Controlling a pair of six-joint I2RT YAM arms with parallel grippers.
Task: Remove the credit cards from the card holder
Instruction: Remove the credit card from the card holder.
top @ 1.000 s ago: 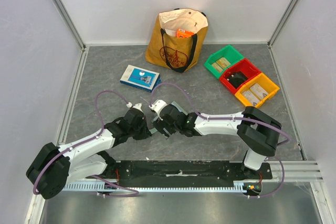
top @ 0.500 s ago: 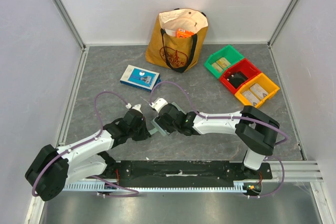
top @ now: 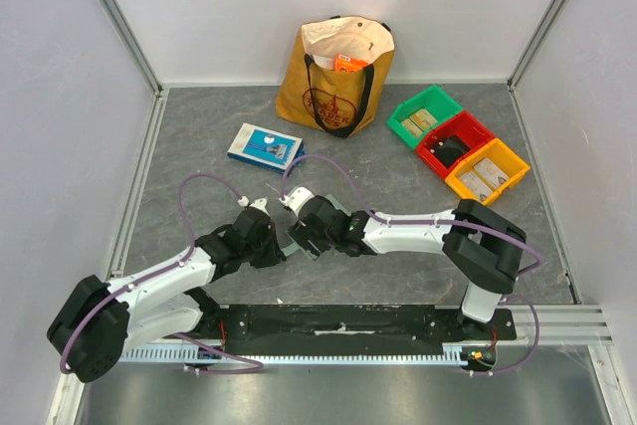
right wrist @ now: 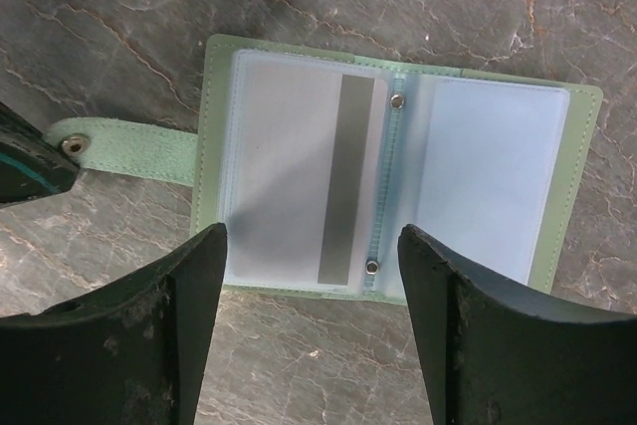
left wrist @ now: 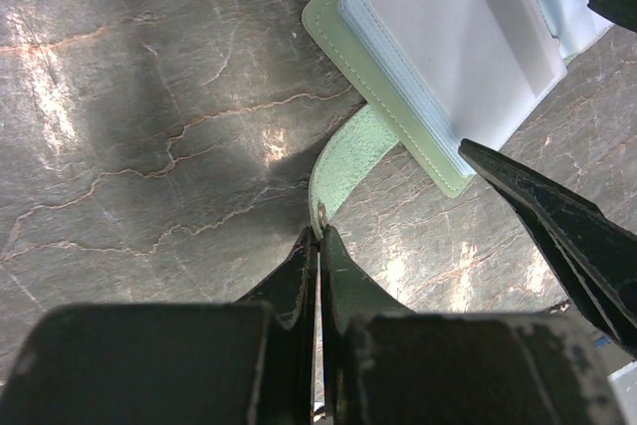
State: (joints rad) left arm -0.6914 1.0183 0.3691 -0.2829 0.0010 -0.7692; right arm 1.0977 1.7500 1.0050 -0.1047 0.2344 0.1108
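Note:
The card holder (right wrist: 299, 186), a pale green wallet, lies open flat on the grey table, its clear bluish pockets facing up. The left pocket holds a pale credit card with a grey stripe (right wrist: 343, 176). No black card shows. My left gripper (left wrist: 320, 236) is shut on the holder's green snap strap (left wrist: 348, 156), at the strap's end. My right gripper (right wrist: 311, 236) is open and empty, hovering just above the holder's near edge with one finger to each side. In the top view the right gripper (top: 302, 236) hides most of the holder, and the left gripper (top: 274, 246) is beside it.
A brown tote bag (top: 336, 72) stands at the back. A blue-and-white flat box (top: 266, 146) lies behind the grippers. Green (top: 425, 114), red (top: 455, 141) and yellow (top: 487, 171) bins sit at the right. Walls enclose the table on three sides.
My right gripper has shifted a little to the left, over the card holder. The left arm has barely moved and keeps hold of the strap.

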